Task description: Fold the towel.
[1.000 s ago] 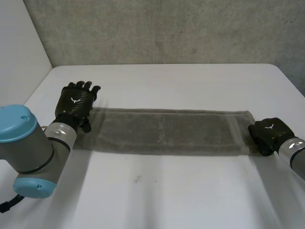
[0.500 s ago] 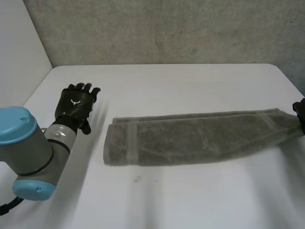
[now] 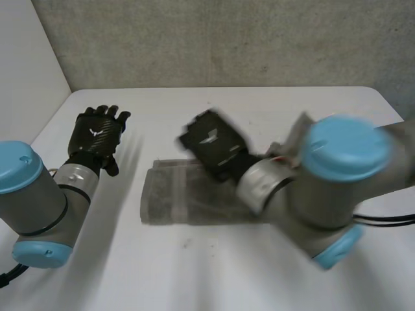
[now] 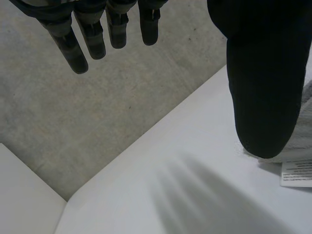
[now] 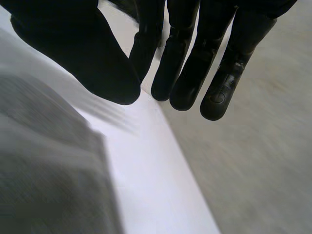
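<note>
The grey towel (image 3: pixel 172 194) lies across the middle of the white table, its left end folded. My right arm has swung in over it, and my right hand (image 3: pixel 214 146) hovers above the towel's left half. In the right wrist view its thumb presses against straight fingers (image 5: pixel 185 63), with the towel (image 5: pixel 44 161) under the palm. My left hand (image 3: pixel 97 133) is open with fingers spread, held over the table just left of the towel. The left wrist view shows its fingers (image 4: pixel 97 34) straight, with the towel's edge (image 4: pixel 307 107) and white label (image 4: pixel 296 173) beside the thumb.
The table (image 3: pixel 227 278) has free room in front of the towel and behind it. A grey wall (image 3: pixel 227 39) runs along the far edge. My right arm's big joint (image 3: pixel 337 175) covers the towel's right part.
My right hand pulled the towel's right end rightward, then swept back left without it over the towel. The towel now looks much shorter. My left hand barely moved.
</note>
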Robot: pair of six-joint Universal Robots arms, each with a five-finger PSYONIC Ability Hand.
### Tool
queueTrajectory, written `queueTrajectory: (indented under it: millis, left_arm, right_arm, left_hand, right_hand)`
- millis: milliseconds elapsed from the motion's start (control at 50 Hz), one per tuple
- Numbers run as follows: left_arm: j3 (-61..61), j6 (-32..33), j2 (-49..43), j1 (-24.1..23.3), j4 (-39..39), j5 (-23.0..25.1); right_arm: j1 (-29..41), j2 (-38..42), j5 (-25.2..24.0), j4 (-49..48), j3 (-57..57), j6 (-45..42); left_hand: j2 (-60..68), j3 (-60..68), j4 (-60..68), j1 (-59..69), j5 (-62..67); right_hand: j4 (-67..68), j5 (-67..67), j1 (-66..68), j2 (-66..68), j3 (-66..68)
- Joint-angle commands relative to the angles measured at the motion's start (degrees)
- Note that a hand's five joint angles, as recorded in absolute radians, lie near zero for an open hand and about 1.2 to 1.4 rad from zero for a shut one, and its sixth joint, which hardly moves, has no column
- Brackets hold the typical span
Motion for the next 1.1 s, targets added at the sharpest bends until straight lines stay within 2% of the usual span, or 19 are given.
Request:
queueTrajectory:
  millis: [20, 100, 160, 180, 200, 220, 240, 260, 300, 320, 340, 360, 460, 620, 780, 1100]
  left_arm:
    - [0.0, 0.0, 0.0, 0.6, 0.4, 0.0]
    - [0.0, -0.1, 0.0, 0.7, 0.4, 0.0]
    - [-0.1, -0.1, 0.0, 0.6, 0.4, 0.0]
    - [-0.1, -0.1, 0.0, 0.6, 0.4, 0.0]
    - [-0.1, -0.1, -0.1, 0.6, 0.4, 0.0]
    - [-0.1, -0.1, -0.1, 0.5, 0.4, 0.0]
    - [-0.1, -0.1, -0.1, 0.5, 0.4, 0.0]
    - [-0.1, -0.1, -0.1, 0.5, 0.4, 0.0]
    - [-0.1, -0.1, -0.1, 0.5, 0.4, 0.0]
    - [-0.1, -0.1, -0.2, 0.5, 0.4, 0.0]
    - [-0.1, -0.1, -0.2, 0.5, 0.4, 0.0]
    - [-0.1, 0.0, -0.2, 0.4, 0.5, 0.1]
    - [-0.2, 0.0, -0.4, 0.4, 0.5, 0.1]
    - [-0.5, 0.0, -0.6, 0.3, 0.5, 0.1]
    - [-0.5, 0.1, -0.7, 0.3, 0.6, 0.1]
    - [-0.6, 0.2, -0.9, 0.3, 0.6, 0.1]
  right_arm:
    - [9.9, 13.1, 0.2, 0.1, -6.5, -0.1]
    - [11.1, 16.2, 0.7, 0.4, -8.2, -0.4]
    - [11.1, 15.8, 3.5, 0.4, -8.6, 0.2]
    - [10.8, 14.6, 6.5, 0.5, -8.4, 0.8]
    - [10.8, 14.6, 6.5, 0.5, -8.4, 0.8]
    - [10.8, 12.5, 10.7, 0.5, -8.0, 2.1]
    - [9.8, 9.9, 15.2, 0.6, -7.5, 4.7]
    - [9.8, 9.9, 15.3, 0.6, -7.5, 4.7]
    - [2.8, 5.5, 21.4, 0.6, -6.0, 11.9]
    - [2.8, 5.5, 21.4, 0.6, -5.9, 11.9]
    - [-0.9, 4.2, 22.5, 0.7, -5.4, 15.6]
    - [-3.9, 3.6, 22.3, 1.0, -5.0, 18.6]
    - [-9.1, 5.2, 20.2, 3.8, -5.1, 21.4]
    - [-13.6, 11.0, 20.2, 5.5, -6.3, 21.8]
    - [-15.0, 15.5, 19.8, 5.9, -8.4, 22.6]
    - [-14.8, 18.3, 18.8, 6.1, -9.9, 26.2]
  left_hand:
    - [0.5, 0.5, 0.4, 0.1, -1.7]
    - [0.5, 0.5, 0.4, 0.1, -1.7]
    - [0.5, 0.5, 0.4, 0.1, -1.7]
    - [0.5, 0.5, 0.4, 0.1, -1.7]
    - [0.5, 0.5, 0.4, 0.1, -1.7]
    - [0.5, 0.5, 0.4, 0.1, -1.7]
    - [0.5, 0.5, 0.4, 0.1, -1.7]
    - [0.5, 0.5, 0.4, 0.1, -1.7]
    - [0.5, 0.5, 0.4, 0.1, -1.7]
    - [0.5, 0.5, 0.4, 0.1, -1.7]
    - [0.5, 0.5, 0.4, 0.1, -1.7]
    - [0.5, 0.5, 0.4, 0.1, -1.7]
    - [0.5, 0.5, 0.4, 0.1, -1.7]
    - [0.5, 0.5, 0.4, 0.1, -1.7]
    - [0.5, 0.5, 0.4, 0.1, -1.7]
    - [0.5, 0.5, 0.4, 0.1, -1.7]
  right_hand:
    - [11.6, 13.1, 23.7, 12.4, 11.9]
    - [11.6, 13.1, 23.7, 12.4, 11.9]
    - [6.5, 8.0, 18.6, 7.2, 6.8]
    - [-17.0, -15.5, -4.9, -16.3, -16.7]
    - [-17.3, -15.8, -5.1, -16.5, -16.9]
    - [-25.9, -24.4, -13.8, -25.2, -25.6]
    - [-26.5, -25.0, -14.4, -25.8, -26.2]
    - [-26.5, -25.0, -14.4, -25.8, -26.2]
    - [-27.3, -25.8, -15.2, -26.6, -27.0]
    - [-27.4, -25.8, -15.2, -26.6, -27.0]
    - [-27.4, -25.8, -15.2, -26.6, -27.0]
    - [-27.2, -25.7, -15.1, -26.4, -26.9]
    - [-26.7, -25.2, -14.6, -25.9, -26.3]
    - [-26.5, -25.0, -14.4, -25.8, -26.2]
    - [-25.0, -23.5, -12.9, -24.3, -24.7]
    - [-26.0, -24.5, -13.9, -25.3, -25.7]
